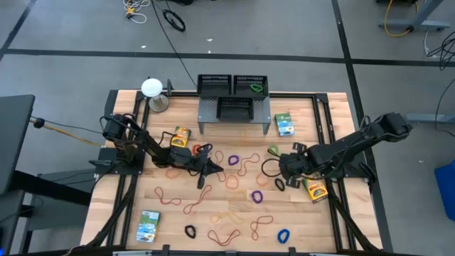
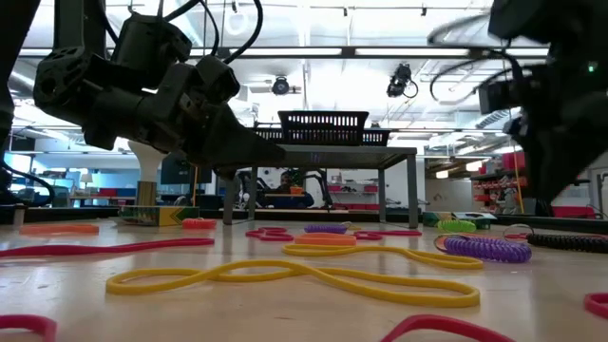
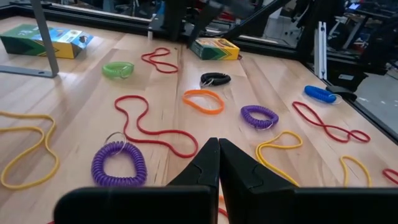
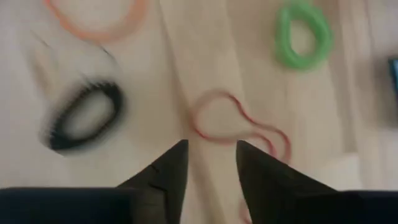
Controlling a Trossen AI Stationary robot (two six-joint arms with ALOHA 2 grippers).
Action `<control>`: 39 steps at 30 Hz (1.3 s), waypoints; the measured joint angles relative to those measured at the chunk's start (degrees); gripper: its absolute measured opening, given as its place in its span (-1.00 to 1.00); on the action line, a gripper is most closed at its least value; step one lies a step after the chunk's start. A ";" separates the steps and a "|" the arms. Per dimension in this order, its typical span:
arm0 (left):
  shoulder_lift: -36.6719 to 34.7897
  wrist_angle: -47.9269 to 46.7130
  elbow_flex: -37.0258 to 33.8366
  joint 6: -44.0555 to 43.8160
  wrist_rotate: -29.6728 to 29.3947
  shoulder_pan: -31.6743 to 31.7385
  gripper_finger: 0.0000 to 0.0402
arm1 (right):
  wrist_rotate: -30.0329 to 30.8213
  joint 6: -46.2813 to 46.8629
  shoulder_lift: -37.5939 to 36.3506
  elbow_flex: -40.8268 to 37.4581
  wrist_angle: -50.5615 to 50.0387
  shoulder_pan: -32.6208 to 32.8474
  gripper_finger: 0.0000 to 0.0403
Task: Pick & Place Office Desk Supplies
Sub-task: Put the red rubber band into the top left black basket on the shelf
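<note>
Robotics lab, wooden table, floor cables, ceiling strip lights

You've got a pale wood table with bright loops all over it: a purple coiled band, an orange band, a long red band, a green coil, a black coil, a blue coil. There's your yellow band up front, and a yellow-green box. Black mesh trays sit over the grey shelf. Both arms are dark.
</note>
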 joint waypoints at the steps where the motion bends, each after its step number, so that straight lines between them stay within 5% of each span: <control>1: 0.00 0.00 0.00 0.00 0.00 0.02 -0.96 | 0.06 -1.26 0.32 -0.04 -1.42 -0.83 -0.23; 11: 0.00 -0.54 0.00 -0.02 0.00 0.02 -0.96 | -3.24 -11.95 4.34 -0.06 -1.52 -15.69 -0.19; 21: 0.00 -1.40 0.00 2.44 0.00 0.02 -0.96 | -4.75 -12.65 10.34 -0.08 -1.13 -18.54 -0.18; 31: 0.00 -1.94 0.00 3.04 0.02 0.02 -0.96 | -7.36 -13.89 11.52 -0.08 -0.38 -24.21 0.14; 39: 0.00 -2.10 0.00 4.19 0.02 0.02 -0.96 | -14.07 -17.30 11.52 -0.10 1.15 -29.21 -0.24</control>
